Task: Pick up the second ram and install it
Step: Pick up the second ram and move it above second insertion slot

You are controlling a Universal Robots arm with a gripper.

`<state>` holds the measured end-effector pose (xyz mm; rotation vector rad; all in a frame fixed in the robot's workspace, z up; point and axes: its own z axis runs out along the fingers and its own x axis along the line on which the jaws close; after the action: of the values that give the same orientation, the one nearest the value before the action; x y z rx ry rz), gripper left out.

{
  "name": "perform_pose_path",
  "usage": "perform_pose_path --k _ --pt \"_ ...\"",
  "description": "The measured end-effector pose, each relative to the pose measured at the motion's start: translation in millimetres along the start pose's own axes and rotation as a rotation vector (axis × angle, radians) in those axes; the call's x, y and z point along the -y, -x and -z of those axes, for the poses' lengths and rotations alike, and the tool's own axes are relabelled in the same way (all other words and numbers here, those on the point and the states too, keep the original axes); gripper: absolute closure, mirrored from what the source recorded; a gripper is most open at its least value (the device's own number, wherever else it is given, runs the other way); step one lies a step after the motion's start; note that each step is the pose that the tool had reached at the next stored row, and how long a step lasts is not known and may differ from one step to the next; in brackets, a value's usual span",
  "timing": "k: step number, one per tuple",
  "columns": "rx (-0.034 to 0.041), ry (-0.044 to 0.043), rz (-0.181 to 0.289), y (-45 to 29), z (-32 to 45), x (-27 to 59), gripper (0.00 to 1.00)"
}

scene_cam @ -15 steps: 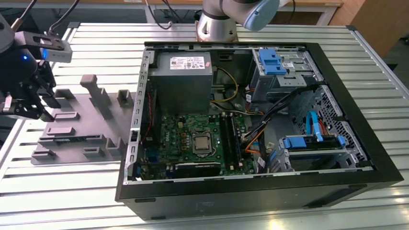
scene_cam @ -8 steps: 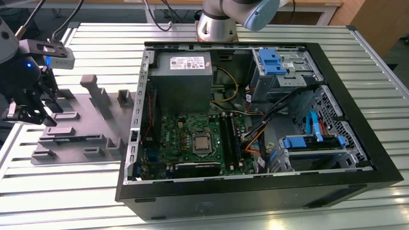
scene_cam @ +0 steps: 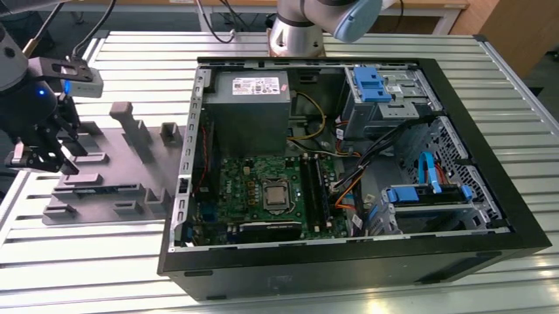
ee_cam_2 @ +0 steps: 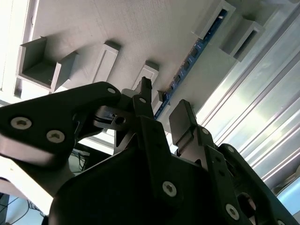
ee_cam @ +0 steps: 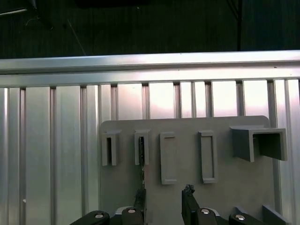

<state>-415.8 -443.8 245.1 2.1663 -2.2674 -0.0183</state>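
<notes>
The counter [scene_cam: 349, 46] of ribbed metal slats carries everything. On it, at the exterior view's right, the black case [scene_cam: 349, 268] lies on its side with the panel off. I judge it lies that way so the green board [scene_cam: 253, 190] faces up and its long black slots [scene_cam: 312, 190] can be reached from above. I cannot tell from here whether any slot is already filled.

At the exterior view's left, just beside the case, sits the grey tray [scene_cam: 131, 157] with its raised blocks. My arm hangs over the tray's far left end, well apart from the case.

My claw [scene_cam: 44, 162] points down at the tray. In both wrist views its two fingers stand apart with clear space between them, gripping nothing [ee_cam_2: 164, 96]. I take that spread to be there so the fingers can straddle a thin part.

The ram [ee_cam_2: 197, 51] is in the tray, not yet lifted. It stands on its long edge, a narrow blue strip with dark chips, slotted through two of the raised blocks. That seating seems meant to hold it upright and leave its flat faces free to be gripped. In the first wrist view it shows edge-on as a thin dark line [ee_cam: 141, 154], running toward my claw and lined up closer to one finger [ee_cam: 139, 201] than to the middle of the gap. I am near it, not touching it.
</notes>
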Motion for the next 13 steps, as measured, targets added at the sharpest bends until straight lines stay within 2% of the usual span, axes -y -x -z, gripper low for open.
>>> perform_pose_path --k 8,13 --pt "-0.0003 -0.0016 0.000 -5.0 -8.0 0.4 0.57" --pt "-0.0026 -0.0070 0.007 -6.1 -13.3 0.6 0.57"
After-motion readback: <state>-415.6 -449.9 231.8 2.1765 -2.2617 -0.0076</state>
